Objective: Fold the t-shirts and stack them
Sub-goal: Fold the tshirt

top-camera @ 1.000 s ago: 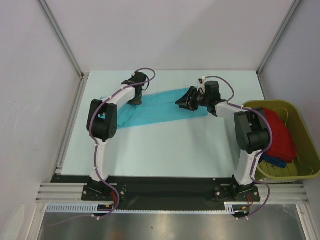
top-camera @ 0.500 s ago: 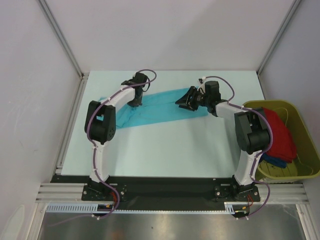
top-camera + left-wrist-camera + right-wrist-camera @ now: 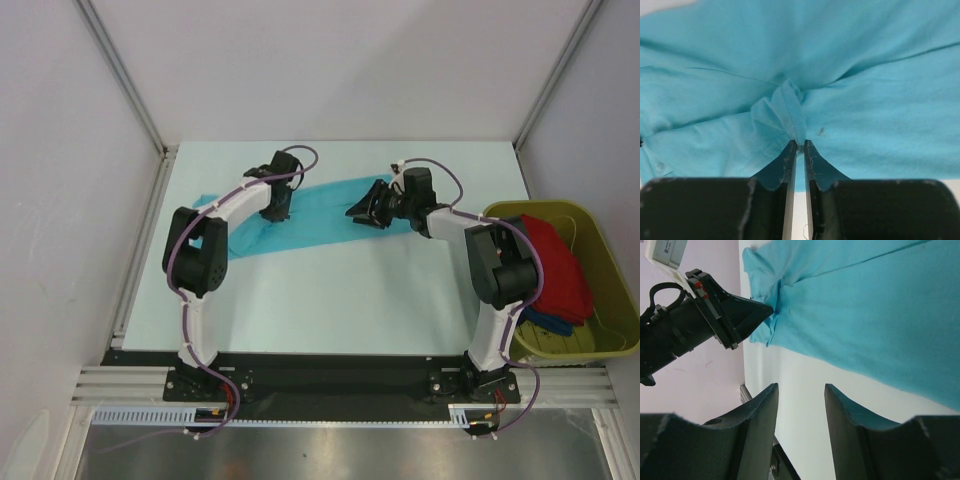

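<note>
The left gripper (image 3: 799, 145) is clamped on a raised pucker of the turquoise t-shirt (image 3: 325, 208) — cloth bunched between its nearly closed jaws. The right gripper (image 3: 800, 390) stands with jaws apart and empty, a little way above the shirt. The shirt lies spread across the table's far half — a red t-shirt (image 3: 555, 260) and a dark blue t-shirt (image 3: 548, 322) sit in the olive tub (image 3: 612, 300) at right.
</note>
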Controlling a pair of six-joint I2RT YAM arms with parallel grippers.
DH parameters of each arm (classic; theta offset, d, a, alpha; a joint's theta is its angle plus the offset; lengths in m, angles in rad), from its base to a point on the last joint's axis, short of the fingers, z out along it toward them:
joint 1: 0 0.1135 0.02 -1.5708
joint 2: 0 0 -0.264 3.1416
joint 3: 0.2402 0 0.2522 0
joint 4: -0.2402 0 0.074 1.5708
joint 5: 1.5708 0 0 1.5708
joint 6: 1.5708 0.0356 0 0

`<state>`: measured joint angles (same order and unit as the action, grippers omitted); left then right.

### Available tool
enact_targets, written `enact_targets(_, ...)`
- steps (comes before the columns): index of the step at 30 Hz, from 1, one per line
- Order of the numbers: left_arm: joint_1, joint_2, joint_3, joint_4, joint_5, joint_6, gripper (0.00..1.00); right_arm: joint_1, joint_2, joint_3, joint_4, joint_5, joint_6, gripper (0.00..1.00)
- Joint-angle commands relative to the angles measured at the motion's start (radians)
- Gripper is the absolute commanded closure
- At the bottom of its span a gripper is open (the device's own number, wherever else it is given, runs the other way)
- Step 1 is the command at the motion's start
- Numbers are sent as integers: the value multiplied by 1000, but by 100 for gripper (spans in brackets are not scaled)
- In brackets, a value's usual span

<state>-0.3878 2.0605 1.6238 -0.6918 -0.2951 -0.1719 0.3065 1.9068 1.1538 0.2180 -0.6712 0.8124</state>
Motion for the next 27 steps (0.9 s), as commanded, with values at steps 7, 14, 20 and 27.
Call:
enact_targets(7, -16, -105, -65, 69, 140, 34, 60, 25, -32, 14, 20, 30, -41, 52)
enact_targets(14, 85, -341, -252, 143, 226, -23, 36, 115, 183, 265, -8, 65, -75, 47)
enact_targets(20, 364, -542, -470, 216, 476, -156, 41, 221, 392, 556, 35, 64, -22, 41)
enact_targets(27, 572, -545, -596, 307, 662, -271, 43, 296, 528, 733, -57, 76, -42, 40)
